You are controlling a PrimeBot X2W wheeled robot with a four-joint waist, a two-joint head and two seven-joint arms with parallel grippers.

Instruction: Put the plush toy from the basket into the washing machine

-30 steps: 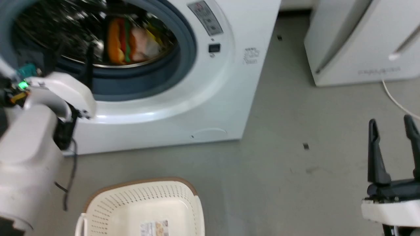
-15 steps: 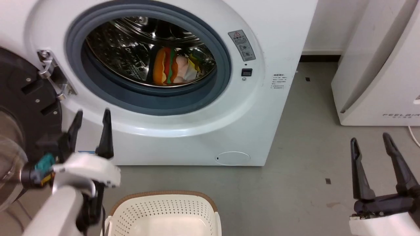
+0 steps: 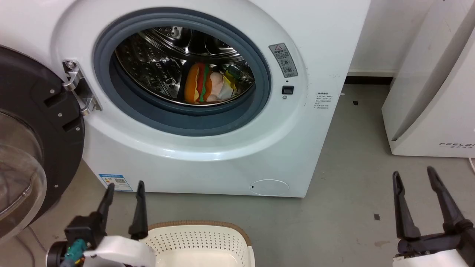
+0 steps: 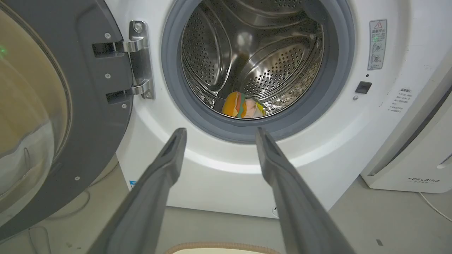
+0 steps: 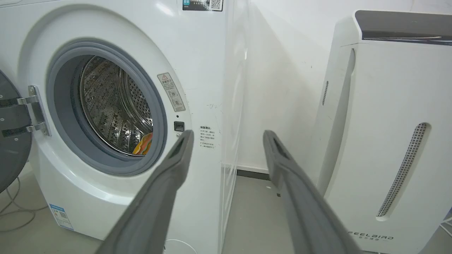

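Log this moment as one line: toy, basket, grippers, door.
plush toy: inside washing machine | basket: on floor before machine | left gripper: open, empty | right gripper: open, empty | door: open
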